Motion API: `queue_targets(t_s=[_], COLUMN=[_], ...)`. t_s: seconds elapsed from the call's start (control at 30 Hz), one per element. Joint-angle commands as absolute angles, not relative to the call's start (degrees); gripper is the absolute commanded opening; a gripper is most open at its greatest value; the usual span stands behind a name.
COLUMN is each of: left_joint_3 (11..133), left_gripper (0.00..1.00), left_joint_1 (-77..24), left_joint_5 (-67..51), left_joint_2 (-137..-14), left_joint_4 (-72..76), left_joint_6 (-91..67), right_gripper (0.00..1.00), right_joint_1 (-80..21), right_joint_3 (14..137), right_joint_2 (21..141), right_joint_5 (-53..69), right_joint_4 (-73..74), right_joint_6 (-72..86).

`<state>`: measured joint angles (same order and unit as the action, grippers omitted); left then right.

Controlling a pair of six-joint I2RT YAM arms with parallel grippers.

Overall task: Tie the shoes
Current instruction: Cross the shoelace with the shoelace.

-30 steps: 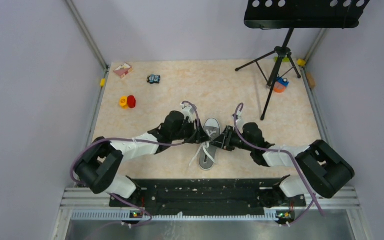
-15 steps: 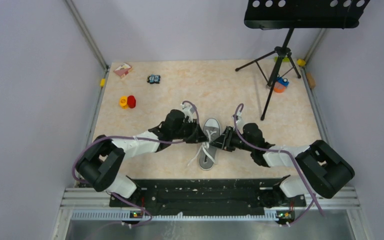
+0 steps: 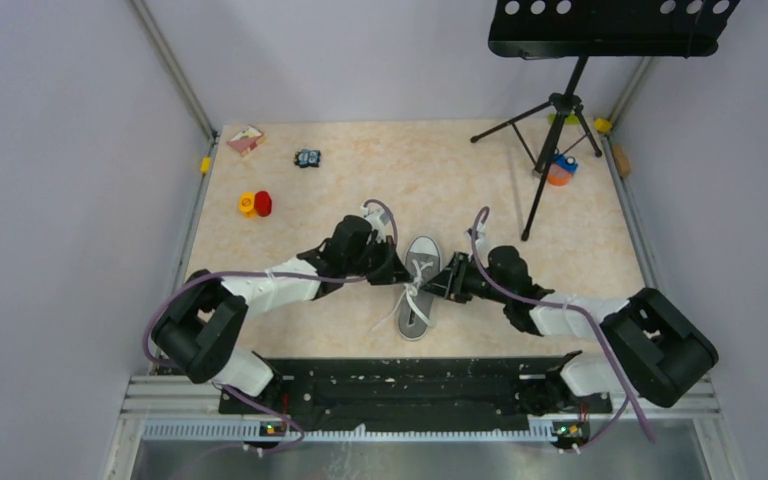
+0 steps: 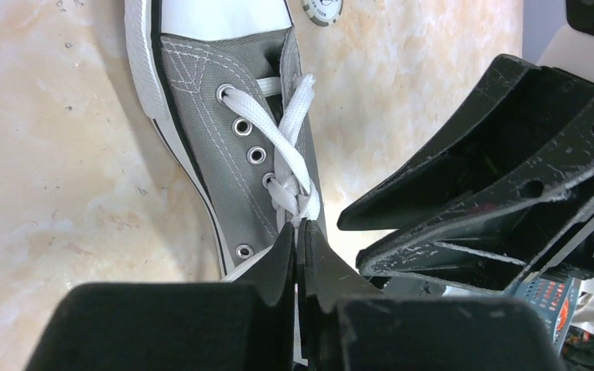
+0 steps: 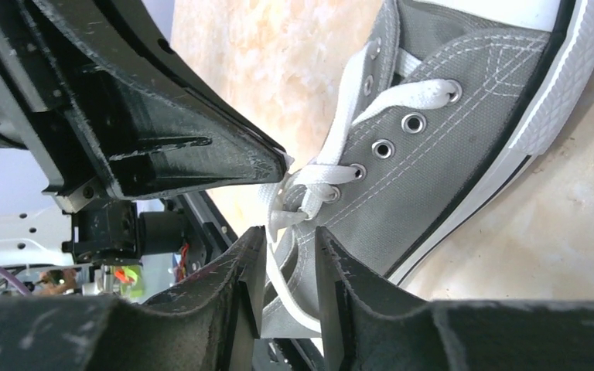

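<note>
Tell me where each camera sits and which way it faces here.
Top external: above and behind the arms, facing down at the table; both arms and bases show.
Left wrist: on the left arm, facing the sneaker and its laces; left gripper at bottom.
Right wrist: on the right arm, facing the same laces from the opposite side; right gripper at bottom.
Shared: both wrist views show the laces and the opposite gripper.

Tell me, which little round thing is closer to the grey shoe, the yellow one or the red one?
The small red round object. It sits beside the small yellow round object, on the side facing the grey canvas sneaker.
</note>
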<state>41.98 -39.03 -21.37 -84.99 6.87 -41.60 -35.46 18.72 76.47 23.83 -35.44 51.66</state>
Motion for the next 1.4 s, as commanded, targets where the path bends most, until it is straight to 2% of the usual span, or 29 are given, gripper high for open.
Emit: queue_targets(t_s=[0.0, 0.1, 0.2, 0.47, 0.6, 0.67, 0.8, 1.37], left_joint_3=[44.97, 45.64, 45.74, 45.79, 45.77, 45.72, 45.66, 46.0], left_gripper=[0.0, 0.0, 0.0, 0.0, 0.0, 0.0, 0.0, 0.0], left_joint_1=[-38.58, -38.59, -38.63, -38.65, -38.54, -38.58, -38.58, -38.55], left_joint_5=[-20.29, -20.34, -20.13, -20.81, -21.0, -20.96, -20.92, -21.13], left_joint_2=[-83.06, -83.19, -83.37, -83.84, -83.93, -83.93, -83.96, -84.5], left_joint_4=[5.22, 4.2, 3.91, 4.48, 4.74, 4.81, 4.83, 4.83], left_joint_6=[-42.78, -43.13, -43.25, -43.84, -44.07, -44.16, -44.21, -43.95], right_gripper=[0.34, 0.41, 0.45, 0.44, 0.36, 0.28, 0.01, 0.0], right_joint_1=[-35.24, -35.82, -38.26, -43.57, -44.39, -44.46, -44.44, -44.38], right_joint_3=[19.19, 18.6, 21.09, 24.94, 26.39, 26.86, 27.04, 25.27], right_joint_2=[71.78, 69.3, 67.9, 73.0, 75.51, 76.04, 75.18, 66.01], right_joint_5=[23.07, 24.14, 22.78, 23.18, 22.67, 22.42, 19.35, 12.25], right_joint_4=[-33.79, -32.95, -25.05, -20.69, -21.27, -21.57, -20.45, -18.29], right_joint_6=[48.12, 45.23, 39.12, 33.74, 33.62, 33.51, 33.78, 34.98])
